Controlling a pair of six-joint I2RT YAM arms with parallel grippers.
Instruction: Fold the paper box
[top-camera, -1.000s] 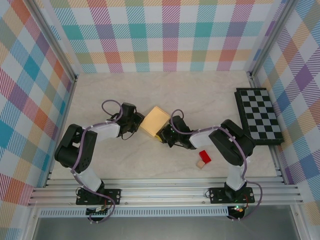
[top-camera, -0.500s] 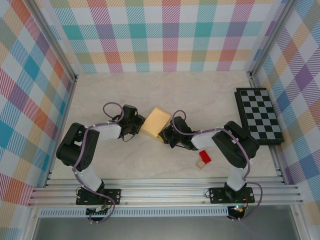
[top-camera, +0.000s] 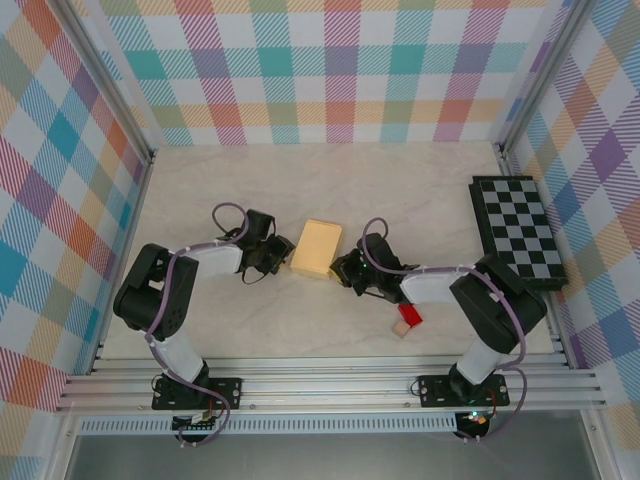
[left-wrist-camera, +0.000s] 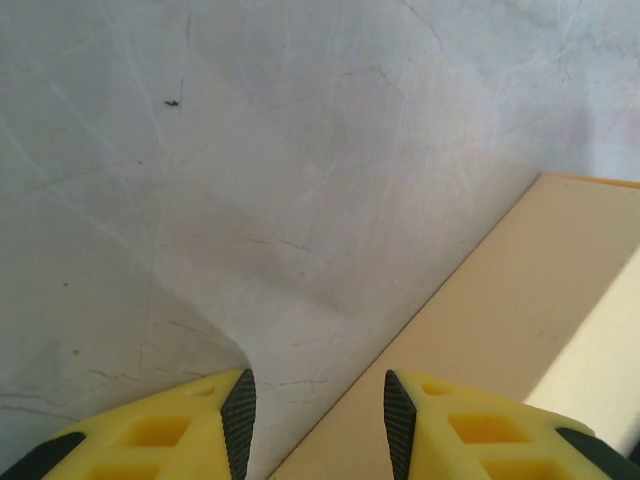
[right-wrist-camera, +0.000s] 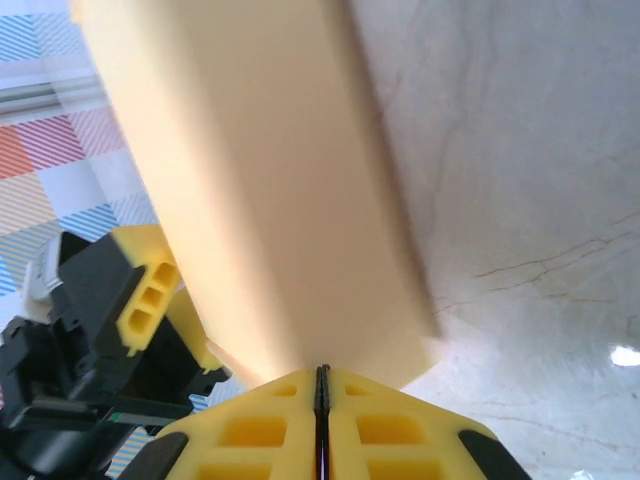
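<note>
The paper box (top-camera: 317, 248) is a compact pale yellow carton lying flat mid-table. It also appears as a tan face (left-wrist-camera: 520, 320) in the left wrist view and as a tall block (right-wrist-camera: 260, 190) in the right wrist view. My left gripper (top-camera: 276, 253) (left-wrist-camera: 318, 410) sits at the box's left side, open, with the box's edge running between its fingers. My right gripper (top-camera: 346, 270) (right-wrist-camera: 322, 368) is shut, pads together, its tips right at the box's near right end. The left gripper's yellow finger (right-wrist-camera: 142, 290) shows beyond the box.
A black-and-white checkered board (top-camera: 518, 233) lies at the right wall. A small red block (top-camera: 410, 313) with a tan cube (top-camera: 402, 328) sits just in front of the right forearm. Plaid walls enclose three sides; an aluminium rail (top-camera: 320, 385) runs along the front.
The box has turned from a diamond stance to nearly square with the table and slid slightly right. My right gripper moved right along with it; the left gripper edged toward the front.
</note>
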